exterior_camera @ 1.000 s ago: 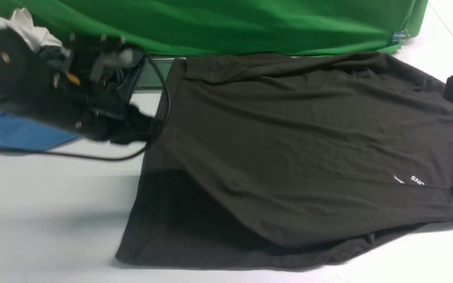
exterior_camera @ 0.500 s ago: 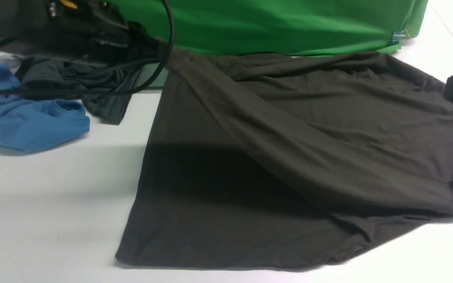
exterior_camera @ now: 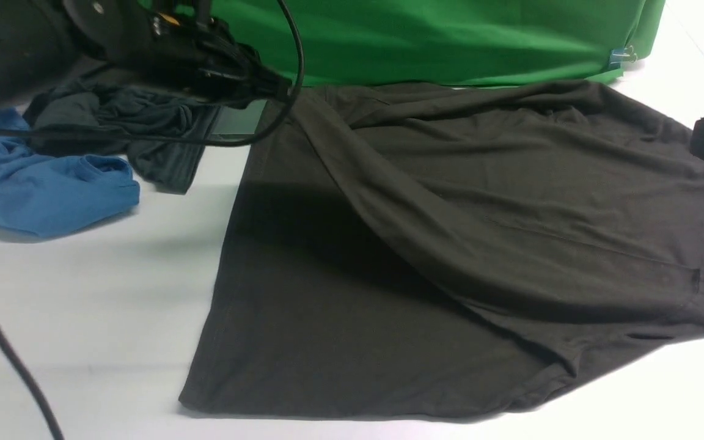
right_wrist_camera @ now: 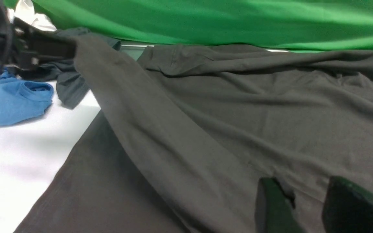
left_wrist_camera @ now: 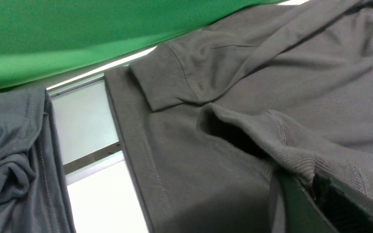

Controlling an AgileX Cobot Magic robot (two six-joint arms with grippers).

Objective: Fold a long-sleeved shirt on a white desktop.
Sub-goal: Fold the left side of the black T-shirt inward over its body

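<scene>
Sleeve (exterior_camera: 388, 201) now swung toward the tabletop's (exterior_camera: 83, 305) far edge; my left gripper (left_wrist_camera: 312, 194) clamps its cuff (left_wrist_camera: 303, 161), right gripper (right_wrist_camera: 306, 204) gapes. Limp, light shirt (exterior_camera: 511, 183): hold the hem (exterior_camera: 217, 318).

**White desktop, three garments**

The broad matte white desktop (exterior_camera: 83, 293) carries a large brownish-black long-sleeved knit shirt (exterior_camera: 450, 214), spread out. To its left lie a crumpled bright blue shirt (exterior_camera: 46, 189) and a smaller dark grey garment (exterior_camera: 144, 128), the latter overlapping the rectangular silver-framed hatch (exterior_camera: 239, 125).
</scene>
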